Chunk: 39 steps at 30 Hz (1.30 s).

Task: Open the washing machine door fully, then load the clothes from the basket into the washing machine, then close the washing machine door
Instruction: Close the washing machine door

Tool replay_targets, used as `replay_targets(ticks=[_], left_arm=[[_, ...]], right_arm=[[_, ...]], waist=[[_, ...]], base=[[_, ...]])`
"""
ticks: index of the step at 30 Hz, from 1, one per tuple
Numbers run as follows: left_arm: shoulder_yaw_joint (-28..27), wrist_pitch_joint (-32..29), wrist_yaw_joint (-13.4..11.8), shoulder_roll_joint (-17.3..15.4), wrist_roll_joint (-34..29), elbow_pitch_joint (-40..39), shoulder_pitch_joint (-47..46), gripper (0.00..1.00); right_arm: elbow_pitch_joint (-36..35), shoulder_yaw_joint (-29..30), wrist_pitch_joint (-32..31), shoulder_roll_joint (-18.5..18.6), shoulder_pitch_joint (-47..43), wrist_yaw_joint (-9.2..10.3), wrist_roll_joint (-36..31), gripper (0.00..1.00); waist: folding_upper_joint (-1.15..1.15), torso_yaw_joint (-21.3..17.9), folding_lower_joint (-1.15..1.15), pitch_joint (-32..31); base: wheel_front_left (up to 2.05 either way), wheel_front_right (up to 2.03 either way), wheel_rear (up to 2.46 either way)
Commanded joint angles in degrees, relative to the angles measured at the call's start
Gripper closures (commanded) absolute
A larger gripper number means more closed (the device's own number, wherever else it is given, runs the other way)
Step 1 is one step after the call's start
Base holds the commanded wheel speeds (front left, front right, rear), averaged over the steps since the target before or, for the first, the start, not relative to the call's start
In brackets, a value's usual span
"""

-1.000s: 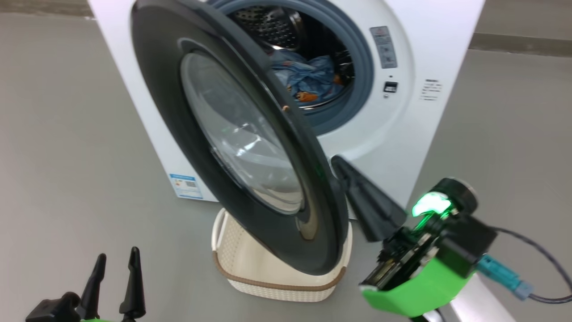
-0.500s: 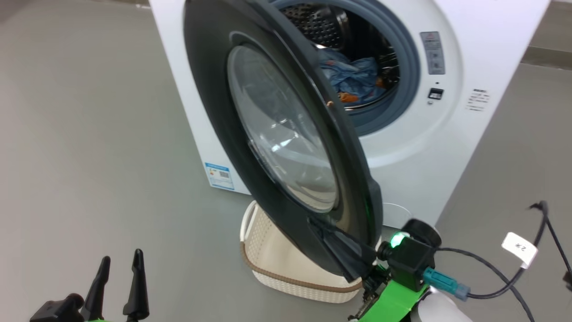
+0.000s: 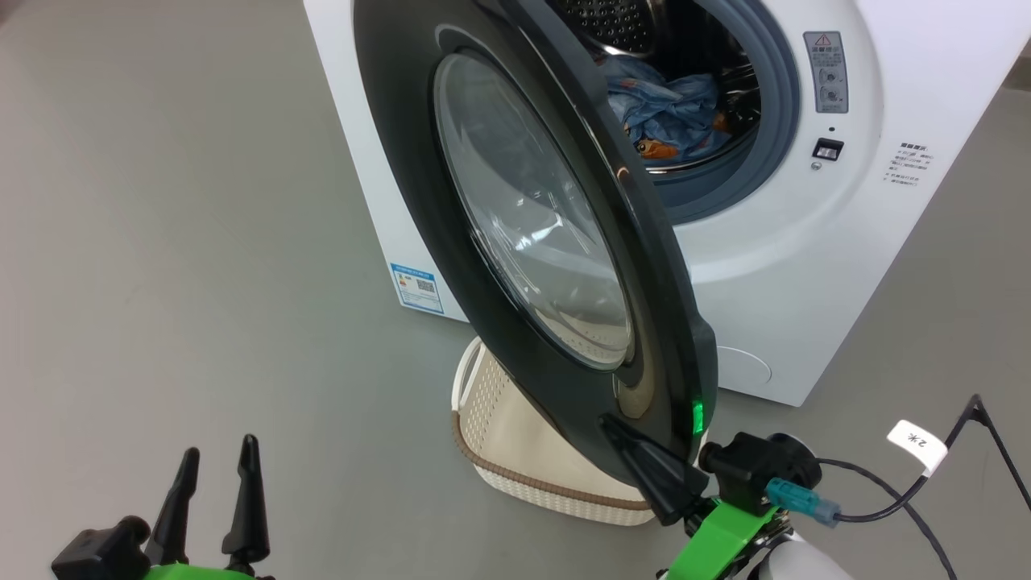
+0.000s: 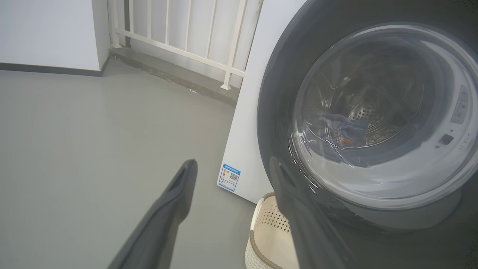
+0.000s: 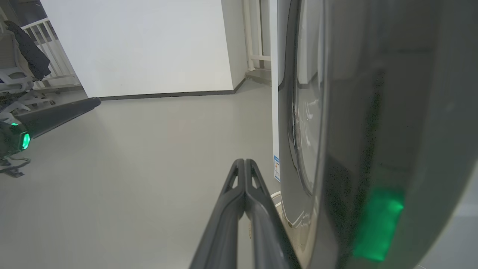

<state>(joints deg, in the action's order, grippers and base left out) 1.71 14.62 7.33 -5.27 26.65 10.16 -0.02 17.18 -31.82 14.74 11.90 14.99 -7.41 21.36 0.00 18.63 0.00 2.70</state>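
The white washing machine (image 3: pixel 773 266) stands with its glossy black washing machine door (image 3: pixel 419 161) swung about halfway out. Light blue clothes (image 3: pixel 668 113) lie inside the steel drum. Under the door sits the cream basket (image 3: pixel 515 435), and the part of its inside that shows is bare. My right gripper (image 3: pixel 614 424) is shut and empty, its tips at the lower outer face of the door; in the right wrist view the right gripper (image 5: pixel 244 161) lies alongside the door (image 5: pixel 336 112). Whether it touches I cannot tell. My left gripper (image 3: pixel 220 447) hangs open and empty at the lower left, away from the door (image 4: pixel 373 123).
Grey floor spreads to the left of the machine. A cable with a white tag (image 3: pixel 918 447) trails by my right wrist. A blue label (image 3: pixel 417 287) marks the machine's lower corner. A white railing (image 4: pixel 186 37) and a wall (image 5: pixel 142 48) stand behind.
My right gripper has come round from beside the door's rim to the lower outer face of the door. The head view has shifted. The left gripper has stayed put.
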Motion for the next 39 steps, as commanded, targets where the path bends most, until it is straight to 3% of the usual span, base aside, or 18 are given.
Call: replay_targets(ticks=[1, 22, 34, 39], left_arm=[[-1.64, 0.38, 0.15, -1.03, 0.39, -1.56, -2.52, 0.0], [-1.5, 0.38, 0.15, -3.54, 1.63, -3.34, -6.0, 0.0], [-1.55, 0.38, 0.15, -5.38, 2.69, -5.1, -9.87, 0.0], [-1.36, 0.38, 0.15, -5.76, 3.38, -5.75, -11.97, 0.0]], right_arm=[[-0.86, -0.06, 0.26, -0.6, 0.59, -0.08, 0.45, 1.0], [0.63, 16.41, 0.26, 1.34, 5.56, -0.08, -2.56, 1.0], [2.68, 26.14, 0.26, 3.47, 16.14, -0.08, -4.34, 1.0], [3.44, 26.23, 0.26, 5.09, 21.68, -0.08, -5.42, 1.0]], waist=[[0.0, 0.18, 0.0, 0.4], [0.0, -1.51, 0.0, 8.51], [0.0, -1.14, 0.0, 16.8], [0.0, -1.12, 0.0, 20.82]], base=[[0.0, 0.0, 0.0], [0.0, 0.0, 0.0], [0.0, 0.0, 0.0], [0.0, 0.0, 0.0]])
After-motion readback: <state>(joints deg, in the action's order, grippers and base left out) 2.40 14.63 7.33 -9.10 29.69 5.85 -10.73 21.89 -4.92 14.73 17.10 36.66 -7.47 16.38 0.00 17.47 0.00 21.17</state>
